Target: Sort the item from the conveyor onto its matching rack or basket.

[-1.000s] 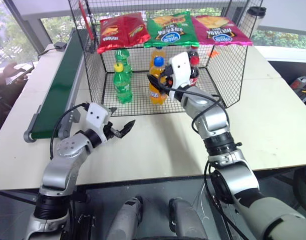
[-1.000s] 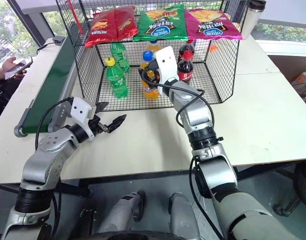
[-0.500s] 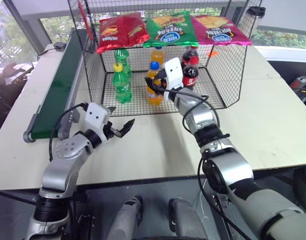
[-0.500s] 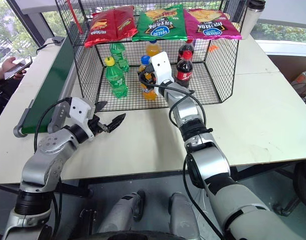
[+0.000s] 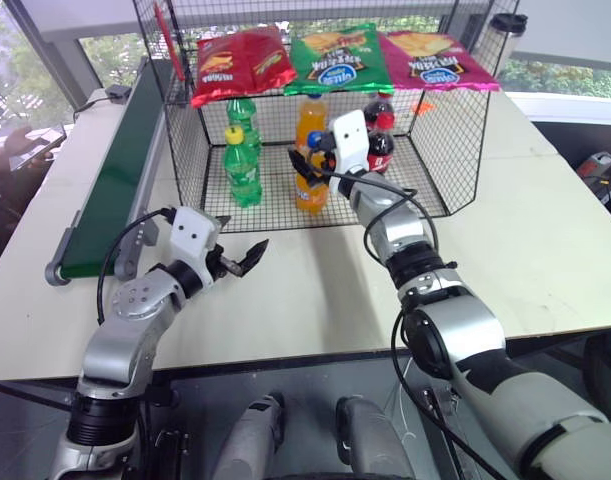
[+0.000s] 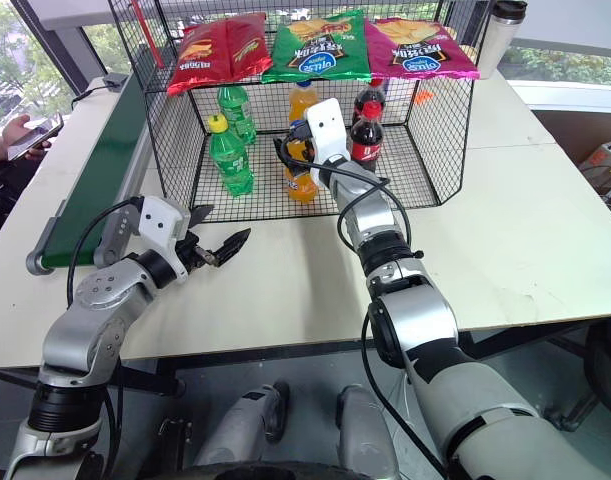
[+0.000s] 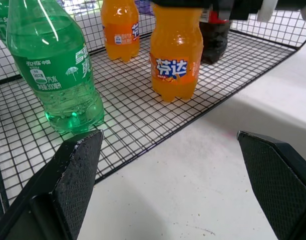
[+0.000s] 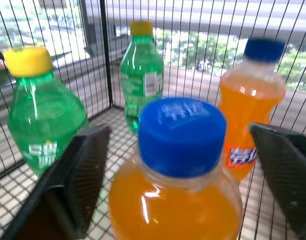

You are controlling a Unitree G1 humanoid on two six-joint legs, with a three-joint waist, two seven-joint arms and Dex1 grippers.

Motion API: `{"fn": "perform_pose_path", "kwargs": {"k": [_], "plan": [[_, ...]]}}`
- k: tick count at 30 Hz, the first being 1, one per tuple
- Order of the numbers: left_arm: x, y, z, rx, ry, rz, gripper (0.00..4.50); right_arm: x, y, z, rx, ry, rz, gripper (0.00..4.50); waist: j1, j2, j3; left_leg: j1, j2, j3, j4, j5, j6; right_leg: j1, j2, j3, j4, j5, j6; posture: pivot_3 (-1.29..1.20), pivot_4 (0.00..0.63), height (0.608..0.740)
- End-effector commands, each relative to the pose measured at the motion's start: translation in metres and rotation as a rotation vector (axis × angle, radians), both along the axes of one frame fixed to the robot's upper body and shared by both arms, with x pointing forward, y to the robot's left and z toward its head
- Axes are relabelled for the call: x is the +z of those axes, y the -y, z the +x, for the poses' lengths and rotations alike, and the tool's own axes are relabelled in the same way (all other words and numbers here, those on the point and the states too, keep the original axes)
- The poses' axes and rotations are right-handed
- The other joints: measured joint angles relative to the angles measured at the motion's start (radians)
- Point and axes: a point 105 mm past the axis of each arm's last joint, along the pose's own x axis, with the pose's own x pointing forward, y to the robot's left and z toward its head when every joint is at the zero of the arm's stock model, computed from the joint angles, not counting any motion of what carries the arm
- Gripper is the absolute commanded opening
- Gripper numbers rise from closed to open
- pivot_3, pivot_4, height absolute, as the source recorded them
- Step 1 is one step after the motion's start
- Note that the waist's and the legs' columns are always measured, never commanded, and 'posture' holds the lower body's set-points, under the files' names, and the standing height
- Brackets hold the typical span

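Two grippers stand apart as the sorting job nears its end. At far left the conveyor point(image 5: 115, 180) runs bare along the table edge, its dark green belt carrying nothing. Just beside it, the left gripper point(image 5: 243, 259) hovers over the white table point(image 5: 545, 240) with its black fingers spread and nothing between them. In the middle, the orange soda bottle point(image 5: 308, 180) with the blue cap stands upright on the grid floor of the black wire cage point(image 5: 450, 130), near the front edge, with two green soda bottles point(image 5: 243, 165) to its left and a second orange bottle point(image 5: 310, 115) and dark cola bottles point(image 5: 383, 140) behind and to its right. The right gripper point(image 8: 178, 170) reaches into the cage, its fingers open on either side of the blue cap and clear of it. Judged from this, the bottle is delivered and let go; what remains is drawing the right arm out without tipping it. Snack bags point(image 5: 340, 55) lie on the cage's upper shelf.
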Motion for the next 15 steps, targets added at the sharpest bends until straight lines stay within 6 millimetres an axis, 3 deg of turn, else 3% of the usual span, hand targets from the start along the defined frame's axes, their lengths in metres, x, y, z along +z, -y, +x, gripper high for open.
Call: {"fn": "perform_pose_path", "kwargs": {"k": [1, 8, 15], "plan": [[0.014, 0.001, -0.001, -0.009, 0.05, -0.009, 4.5, 0.027, -0.006, -0.004, 0.024, 0.083, 0.017, 4.44, 0.0, 0.0, 0.0, 0.0, 0.0, 0.0, 0.0, 0.0, 0.0, 0.0, 0.0, 0.0, 0.0, 0.0, 0.0, 0.0, 0.15, 0.739], [0.014, 0.001, 0.001, -0.005, 0.054, -0.011, 4.5, 0.044, -0.002, -0.015, 0.071, 0.121, 0.008, 4.44, 0.001, 0.0, 0.0, 0.0, 0.001, 0.0, 0.0, 0.0, -0.001, 0.0, 0.001, 0.001, 0.0, 0.0, -0.001, 0.0, 0.15, 0.739], [0.014, 0.001, 0.002, -0.006, 0.058, -0.012, 4.5, 0.038, 0.017, -0.038, 0.103, 0.127, -0.097, 4.44, 0.005, 0.0, 0.0, 0.0, 0.001, 0.0, 0.0, 0.0, -0.001, 0.0, 0.001, 0.001, 0.0, 0.0, -0.001, 0.0, 0.15, 0.739]]}}
